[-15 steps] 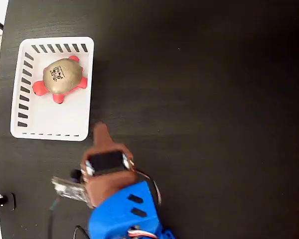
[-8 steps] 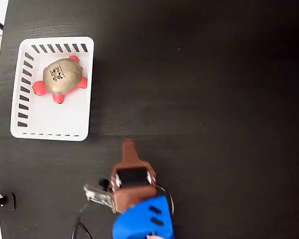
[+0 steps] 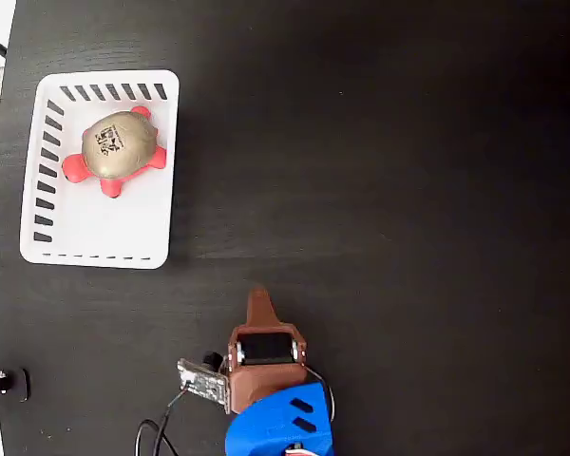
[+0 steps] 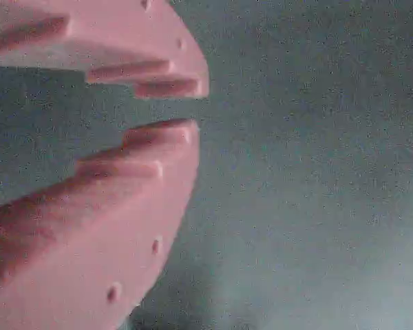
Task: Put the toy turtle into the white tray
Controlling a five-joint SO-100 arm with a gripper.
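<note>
1. The toy turtle (image 3: 115,149) sits inside the white tray (image 3: 97,231), in the upper half of it as the fixed view shows, tan shell up with the dark mark showing and its red legs on the tray floor. It has not shifted over the last second.

2. What has changed is the arm: a second ago the gripper (image 3: 258,300) was just beside the tray's lower right corner, and since then it has drawn back down and to the right, so it now stands well apart from the tray, close to the blue arm base (image 3: 280,429) at the bottom edge of the fixed view.

3. The gripper holds nothing. In the wrist view its two fingers (image 4: 151,141) stand slightly apart with a narrow gap at the tips, and only bare dark counter (image 3: 408,190) shows behind them — released, then, though nearly closed.

4. Judged from this, the placing is done and the arm is retreating to rest — nothing of the task seems left beyond settling the arm clear of the tray.
</note>
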